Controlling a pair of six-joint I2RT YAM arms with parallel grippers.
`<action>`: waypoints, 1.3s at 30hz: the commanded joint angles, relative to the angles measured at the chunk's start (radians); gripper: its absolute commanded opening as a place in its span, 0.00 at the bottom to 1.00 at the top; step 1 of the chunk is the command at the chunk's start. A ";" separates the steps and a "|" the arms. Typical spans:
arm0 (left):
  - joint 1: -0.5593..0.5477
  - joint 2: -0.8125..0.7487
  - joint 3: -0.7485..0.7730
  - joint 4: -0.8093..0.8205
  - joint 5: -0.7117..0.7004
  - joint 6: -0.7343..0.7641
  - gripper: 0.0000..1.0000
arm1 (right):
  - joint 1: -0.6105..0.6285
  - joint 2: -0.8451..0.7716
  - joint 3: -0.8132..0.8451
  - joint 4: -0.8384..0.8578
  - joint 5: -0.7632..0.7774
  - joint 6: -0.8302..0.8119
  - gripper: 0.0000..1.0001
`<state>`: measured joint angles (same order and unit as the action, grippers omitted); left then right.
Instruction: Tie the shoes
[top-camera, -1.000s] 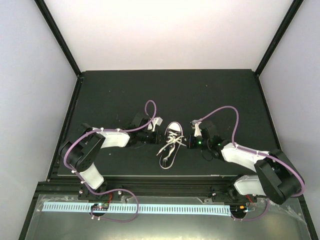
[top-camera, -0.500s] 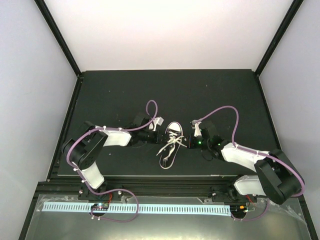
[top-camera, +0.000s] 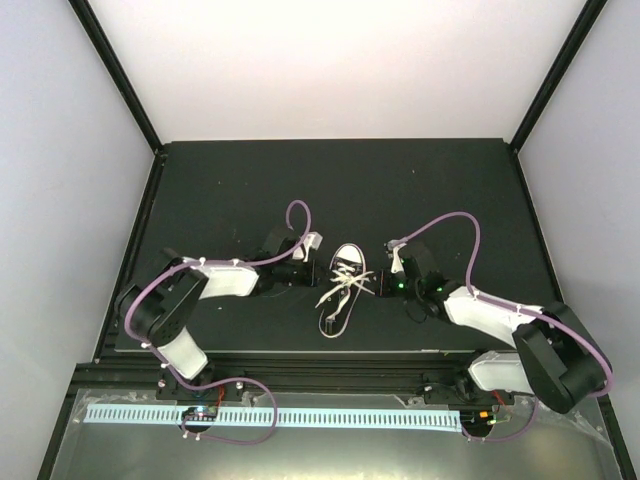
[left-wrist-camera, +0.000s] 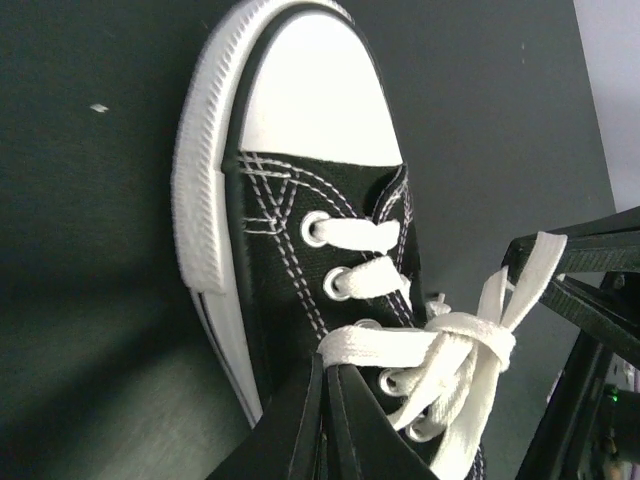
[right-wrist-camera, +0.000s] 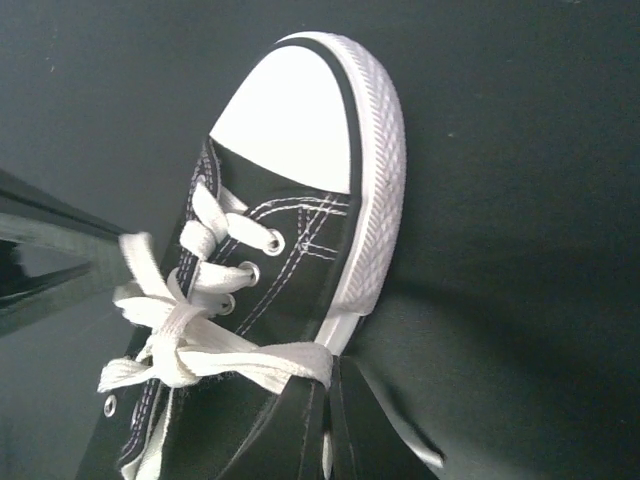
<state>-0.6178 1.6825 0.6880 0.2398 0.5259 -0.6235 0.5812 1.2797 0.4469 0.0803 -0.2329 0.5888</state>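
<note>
Shoe (top-camera: 340, 290) mid table (top-camera: 400, 190), by near edge. Knot (left-wrist-camera: 480, 340) loose-looking, lace (right-wrist-camera: 260, 365) pinched each side by left gripper (left-wrist-camera: 323, 365) and right gripper (right-wrist-camera: 325, 382). May slip from either grip, or drag sideways under uneven pull.

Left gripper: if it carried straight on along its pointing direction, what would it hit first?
Probably the shoe: the left gripper, shut on a lace, points at its laced upper. Depth is unclear, so it might pass just above.
</note>
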 joint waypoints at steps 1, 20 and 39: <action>-0.004 -0.116 -0.048 0.012 -0.176 -0.011 0.02 | -0.006 -0.039 0.012 -0.031 0.095 0.025 0.01; 0.049 -0.202 -0.144 -0.064 -0.317 -0.009 0.02 | -0.050 -0.038 -0.019 -0.048 0.110 0.052 0.02; 0.093 -0.252 -0.175 -0.040 -0.267 0.041 0.01 | -0.060 -0.071 -0.027 -0.035 0.027 -0.003 0.02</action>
<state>-0.5537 1.4712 0.5182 0.2073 0.2687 -0.6243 0.5415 1.2434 0.4160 0.0559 -0.1928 0.6331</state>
